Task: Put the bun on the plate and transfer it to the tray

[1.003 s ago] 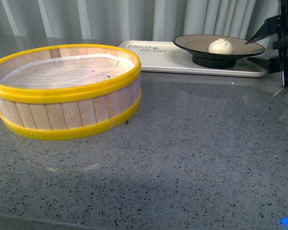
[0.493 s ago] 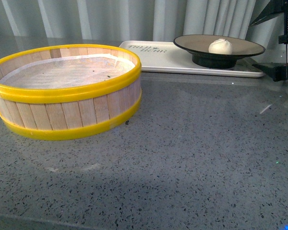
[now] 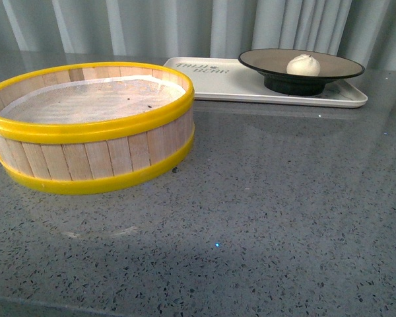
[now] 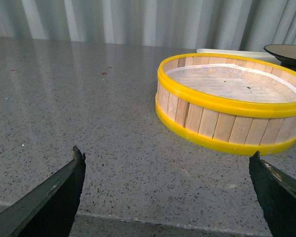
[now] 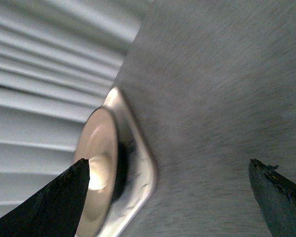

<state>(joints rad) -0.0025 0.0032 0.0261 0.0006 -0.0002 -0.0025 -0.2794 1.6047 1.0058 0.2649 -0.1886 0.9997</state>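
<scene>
White bun [image 3: 303,64] in plate [image 3: 267,61], plate on tray [image 3: 218,82]; steamer basket [image 3: 92,125] w/ paper liner.

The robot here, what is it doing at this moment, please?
Nothing is being held right now. The bun sits on the plate, and the plate stands on the tray at the far side of the table, so the job looks done. Neither arm shows in the front view. Both wrist views show open fingers with nothing between them. The steamer basket stands apart, with no bun in it.
</scene>
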